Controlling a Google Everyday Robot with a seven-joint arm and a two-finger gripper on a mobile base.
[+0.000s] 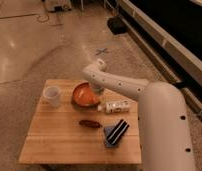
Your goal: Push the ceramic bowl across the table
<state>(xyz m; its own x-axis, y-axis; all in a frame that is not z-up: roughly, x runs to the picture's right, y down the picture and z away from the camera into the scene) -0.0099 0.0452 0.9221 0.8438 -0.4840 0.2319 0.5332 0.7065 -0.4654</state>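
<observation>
The ceramic bowl (83,95), shallow and orange-red, sits on the far middle of the light-wood table (59,142). My gripper (97,91) is at the bowl's right rim, reaching in from the right on the white arm (119,86). It is still above the bowl, not touching it. The wrist hides the fingers. A translucent white plastic cup (52,96) stands just left of the bowl, a small gap away.
A white bottle (114,106) lies on its side right of the bowl, under the arm. A small dark red oblong object (89,123) lies in front of the bowl. A dark striped item (116,132) lies near the table's right front. The robot's white body (166,130) fills the right.
</observation>
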